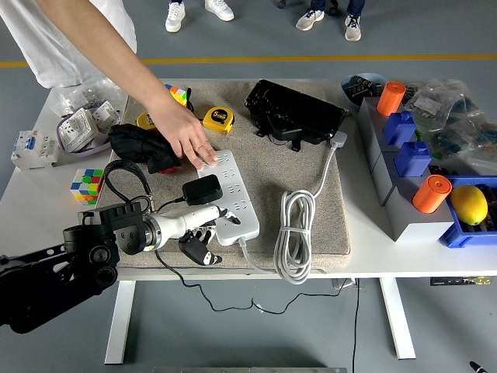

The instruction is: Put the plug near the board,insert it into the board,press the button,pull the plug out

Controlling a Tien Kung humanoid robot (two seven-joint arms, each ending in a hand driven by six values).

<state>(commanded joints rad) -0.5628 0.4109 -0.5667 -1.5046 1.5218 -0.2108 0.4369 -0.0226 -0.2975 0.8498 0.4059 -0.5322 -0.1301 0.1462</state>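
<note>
Reaching in from the lower left of the frame, the robot's left hand (198, 233) rests at the near end of the white board (227, 194), just left of it. One finger reaches onto the board's near end, at its button, the thumb held apart below, and they grip nothing that can be made out. The black plug (202, 189) sits upright on the board's left side, a little above the hand — apart from the fingers, its cable looping away to the left. From the upper left of the frame a person's hand (186, 140) presses flat on the board's far end. The board lies on a beige mat (311, 233) in the middle of the white table (31, 194). A coiled white cable (295, 233) lies right of the board. A yellow tape measure (219, 119) sits above the board, a colour cube (87, 183) at the left.
</note>
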